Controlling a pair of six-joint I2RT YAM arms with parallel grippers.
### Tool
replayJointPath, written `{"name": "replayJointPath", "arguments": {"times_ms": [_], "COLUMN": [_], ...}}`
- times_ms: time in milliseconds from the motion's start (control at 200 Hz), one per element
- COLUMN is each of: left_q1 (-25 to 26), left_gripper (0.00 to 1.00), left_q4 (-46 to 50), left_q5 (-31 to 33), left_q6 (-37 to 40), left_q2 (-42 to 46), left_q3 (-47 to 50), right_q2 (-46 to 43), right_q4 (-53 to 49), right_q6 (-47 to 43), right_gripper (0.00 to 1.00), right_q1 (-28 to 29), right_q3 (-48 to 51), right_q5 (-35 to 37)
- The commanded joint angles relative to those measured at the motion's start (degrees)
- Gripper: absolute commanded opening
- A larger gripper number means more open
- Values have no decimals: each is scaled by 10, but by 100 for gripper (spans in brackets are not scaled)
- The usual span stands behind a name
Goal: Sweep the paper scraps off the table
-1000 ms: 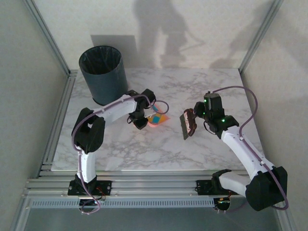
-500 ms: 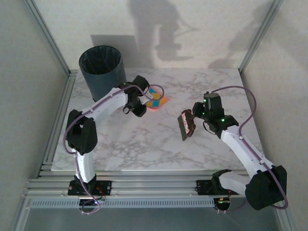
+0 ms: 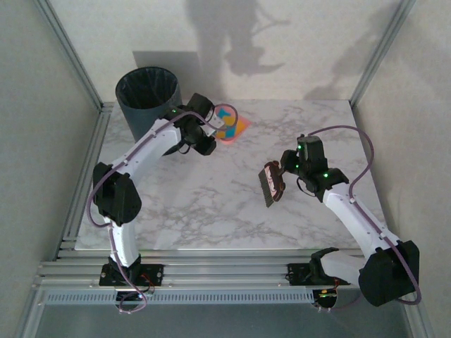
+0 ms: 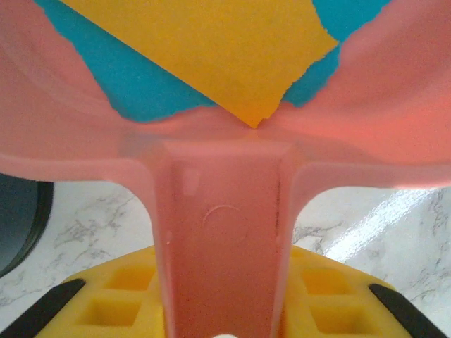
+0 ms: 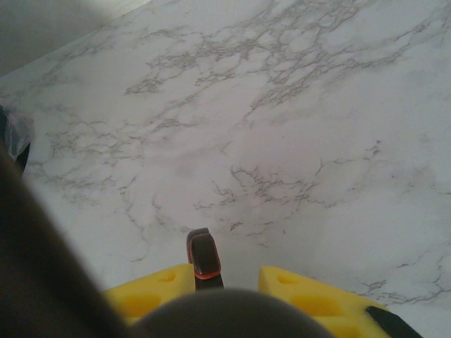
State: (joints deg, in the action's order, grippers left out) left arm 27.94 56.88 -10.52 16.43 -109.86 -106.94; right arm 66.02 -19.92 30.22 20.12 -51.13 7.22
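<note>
Apparently lifted, dustpan (image 3: 233, 129) hangs beside bin (image 3: 151, 121), by far table (image 3: 211, 204) edge.

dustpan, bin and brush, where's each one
dustpan (image 4: 222, 232): left wrist view, on its handle.
bin (image 3: 137, 116): top view, on its outer wall.
brush (image 3: 269, 186): top view, on its head.

A lab test cell: marble-look table (image 3: 211, 204) framed by aluminium rails (image 3: 84, 176), plain white walls (image 3: 296, 42) around.
</note>
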Motion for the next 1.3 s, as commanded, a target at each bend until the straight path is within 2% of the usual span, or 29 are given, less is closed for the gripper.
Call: {"name": "replayJointPath", "arguments": {"times_ms": [0, 566, 921, 1297], "left_q1": [-13, -64, -132, -198], "left_gripper": [3, 4, 4, 3], "left_q4": [29, 30, 7, -81], "left_q5": [-9, -35, -100, -240], "left_q6": [-10, -42, -65, -132], "left_q2": [14, 15, 29, 58], "left_q3": [-43, -141, -146, -116], "right_q2": [5, 12, 15, 13], "right_q4": [19, 20, 23, 19], "right_q6": [-6, -5, -3, -2], "right_gripper": [0, 0, 0, 0], "right_q1": [-3, -3, -3, -3], "right_q3": [-6, -6, -5, -4], "right_q5": [-10, -19, -22, -22]}}
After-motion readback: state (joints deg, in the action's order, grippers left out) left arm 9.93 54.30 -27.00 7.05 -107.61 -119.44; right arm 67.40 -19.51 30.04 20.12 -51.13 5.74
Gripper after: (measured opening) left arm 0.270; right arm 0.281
